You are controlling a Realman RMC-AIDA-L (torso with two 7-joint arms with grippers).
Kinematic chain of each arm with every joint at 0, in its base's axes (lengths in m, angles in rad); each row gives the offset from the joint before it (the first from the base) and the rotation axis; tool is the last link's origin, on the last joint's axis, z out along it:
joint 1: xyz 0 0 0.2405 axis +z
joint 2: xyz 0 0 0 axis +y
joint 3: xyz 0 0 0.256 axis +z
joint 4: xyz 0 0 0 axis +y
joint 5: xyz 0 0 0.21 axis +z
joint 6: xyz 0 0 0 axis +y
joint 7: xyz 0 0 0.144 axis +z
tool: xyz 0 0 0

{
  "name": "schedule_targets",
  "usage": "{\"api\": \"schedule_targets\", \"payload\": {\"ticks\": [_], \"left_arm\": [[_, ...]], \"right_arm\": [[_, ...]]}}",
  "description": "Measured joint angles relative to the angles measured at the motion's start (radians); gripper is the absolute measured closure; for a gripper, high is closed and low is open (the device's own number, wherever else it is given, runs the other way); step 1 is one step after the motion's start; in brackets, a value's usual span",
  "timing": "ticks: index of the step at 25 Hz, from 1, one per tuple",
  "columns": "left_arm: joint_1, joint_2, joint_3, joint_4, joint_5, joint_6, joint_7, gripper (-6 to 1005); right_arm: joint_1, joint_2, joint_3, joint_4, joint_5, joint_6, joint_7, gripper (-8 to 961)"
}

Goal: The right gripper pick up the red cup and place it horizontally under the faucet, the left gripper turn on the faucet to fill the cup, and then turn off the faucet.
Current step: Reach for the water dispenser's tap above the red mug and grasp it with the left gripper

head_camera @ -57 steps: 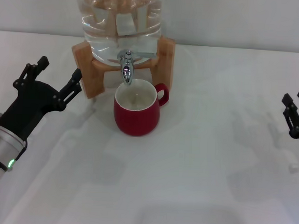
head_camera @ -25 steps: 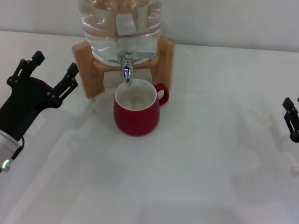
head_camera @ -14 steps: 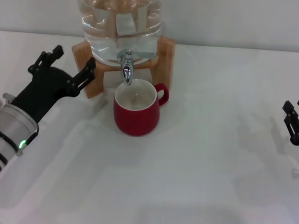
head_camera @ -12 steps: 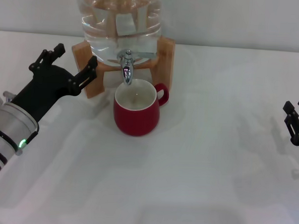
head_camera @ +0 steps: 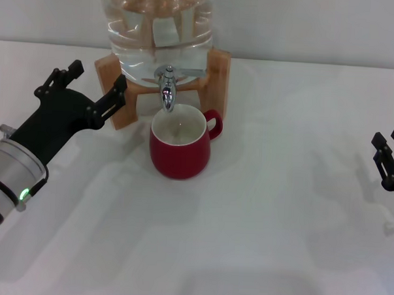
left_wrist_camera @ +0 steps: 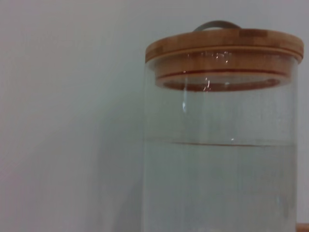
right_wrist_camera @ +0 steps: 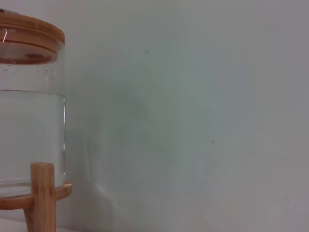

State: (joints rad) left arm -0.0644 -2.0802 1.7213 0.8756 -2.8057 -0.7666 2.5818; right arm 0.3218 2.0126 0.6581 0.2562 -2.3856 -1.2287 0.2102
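Head view: the red cup (head_camera: pixel 179 147) is standing upright on the white table (head_camera: pixel 265 229), its open mouth directly beneath the spout of the faucet (head_camera: pixel 167 87), handle pointing toward the robot's right. The faucet is projecting from the clear water jug (head_camera: pixel 156 28), which is resting in a wooden stand (head_camera: pixel 216 76). The left gripper (head_camera: pixel 88 90) is hovering just left of the stand with its fingers spread wide, holding nothing. The right gripper (head_camera: pixel 391 159) is sitting parked at the far right table edge, well apart from the cup, its two fingers standing apart and empty.

Judged handling: the chrome lever is looking small, stiff and slippery, so the fingers should be closing squarely across its short handle rather than on the rounded spout; the jug, glassy and water-laden, should be resisting a light push. The ceramic cup is likely rigid, breakable and growing heavier as it fills.

Left wrist view: the jug is filling the right half of the frame, water level below its wooden lid (left_wrist_camera: pixel 224 53).

Right wrist view: the jug and a stand post (right_wrist_camera: pixel 42 193) are showing against a plain wall.
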Motion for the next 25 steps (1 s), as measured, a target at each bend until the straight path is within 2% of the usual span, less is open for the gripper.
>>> {"api": "schedule_targets", "payload": {"ticks": [6,9,17,25], "left_arm": [[0.085,0.000,0.027,0.143,0.069,0.107,-0.049,126],[0.116,0.002,0.028,0.196,0.133,0.122,-0.135,126],[0.212,0.002,0.021,0.399,0.438,0.224,-0.455,126],[0.272,0.002,0.018,0.549,0.769,0.271,-0.798,126]], "right_arm": [[0.000,0.000,0.000,0.001,-0.003,-0.001,0.001,625],[0.001,0.000,-0.003,0.001,-0.004,-0.001,0.003,625],[0.003,0.000,-0.008,0.002,-0.004,0.000,0.013,625],[0.003,0.000,-0.008,0.001,-0.004,0.000,0.014,625]]}}
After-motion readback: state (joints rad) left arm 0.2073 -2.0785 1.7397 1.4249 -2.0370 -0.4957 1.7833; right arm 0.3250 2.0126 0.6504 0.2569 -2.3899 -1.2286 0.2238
